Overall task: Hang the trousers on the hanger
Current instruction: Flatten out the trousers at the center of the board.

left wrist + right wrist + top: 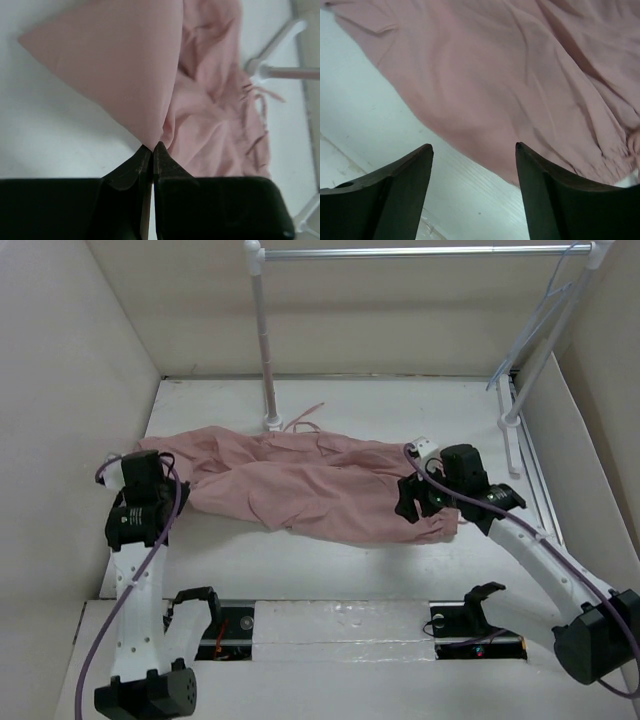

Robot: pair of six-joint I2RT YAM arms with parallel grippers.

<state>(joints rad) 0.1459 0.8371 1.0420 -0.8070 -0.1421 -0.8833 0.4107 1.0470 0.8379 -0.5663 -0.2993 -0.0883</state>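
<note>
The dusty-pink trousers (300,480) lie spread across the middle of the table, their drawstring trailing toward the rail post. My left gripper (152,468) is at their left end. In the left wrist view it (152,146) is shut on a fold of the trousers (115,60), which rises from the tips like a tent. My right gripper (415,502) hovers over the right end. Its jaws (474,146) stand open and hold nothing, just above the near edge of the trousers (510,75). The pale blue hanger (530,330) hangs from the rail at the far right.
A white and metal rail (420,252) spans the back, with a post (265,340) behind the trousers and another at the right. The post's foot (260,70) shows beside the fabric. Pale walls enclose the table left and right.
</note>
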